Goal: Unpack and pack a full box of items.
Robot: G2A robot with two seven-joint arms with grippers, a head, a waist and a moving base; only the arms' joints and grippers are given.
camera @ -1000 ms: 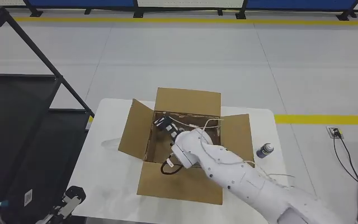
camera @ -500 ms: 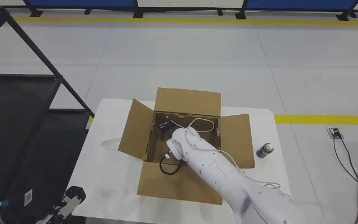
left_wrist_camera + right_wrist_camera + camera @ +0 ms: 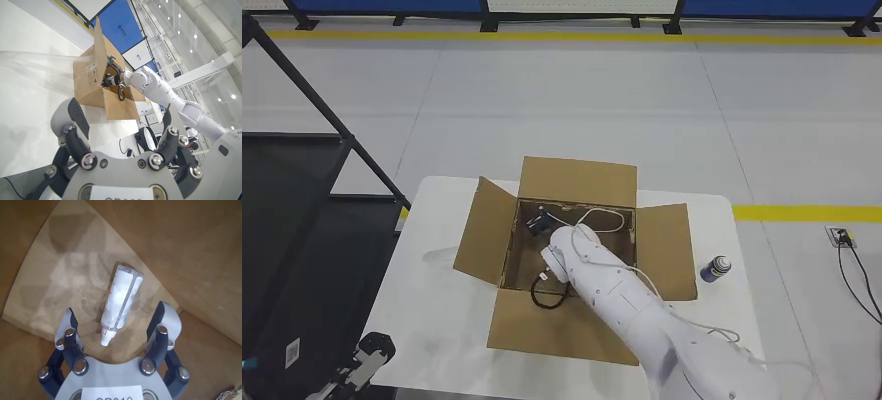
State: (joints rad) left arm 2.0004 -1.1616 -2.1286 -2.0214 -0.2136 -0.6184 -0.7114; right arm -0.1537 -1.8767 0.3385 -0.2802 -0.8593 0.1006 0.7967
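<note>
Right wrist view: right fingers (image 3: 166, 315) wide over the lying bottle (image 3: 121, 300), box (image 3: 189, 247) walls close.

Black handling symbols (image 3: 93, 76) are printed on the cardboard box's (image 3: 117, 109) outer wall. We cannot read the bottle's (image 3: 121, 300) red-and-teal label. A white sticker (image 3: 121, 193) below the left gripper (image 3: 121, 111) and a second sticker (image 3: 112, 393) below the right gripper (image 3: 115, 308) show cut-off dark characters.

White table (image 3: 442, 310) on grey floor (image 3: 592, 100); yellow floor line (image 3: 807, 213); black frame (image 3: 317, 98) beside table; floor socket (image 3: 840, 236).
</note>
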